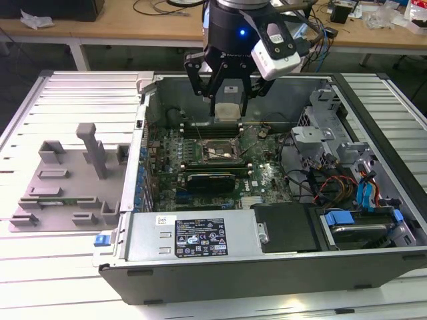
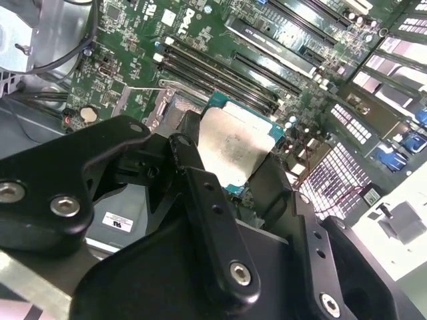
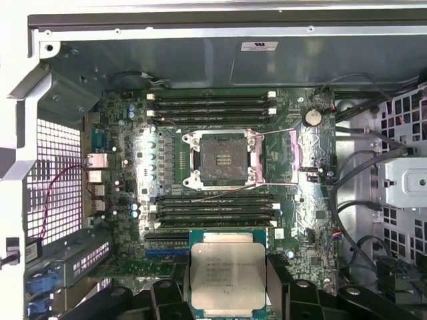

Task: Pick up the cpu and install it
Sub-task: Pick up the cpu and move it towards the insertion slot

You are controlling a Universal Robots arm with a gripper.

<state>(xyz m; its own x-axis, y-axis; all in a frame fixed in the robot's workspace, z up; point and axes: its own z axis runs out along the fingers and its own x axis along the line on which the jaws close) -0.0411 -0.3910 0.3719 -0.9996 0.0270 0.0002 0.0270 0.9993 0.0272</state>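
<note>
Over motherboard (image 3: 310, 207) | cpu (image 3: 228, 277) centred within claw (image 1: 228, 110) | claw clamped on cpu's edges

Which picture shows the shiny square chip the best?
The first wrist view: the cpu faces the camera, metal top flat-on. The second wrist view shows it tilted, partly hidden by the end effector. The exterior view shows it small, gripped above the open case.
</note>
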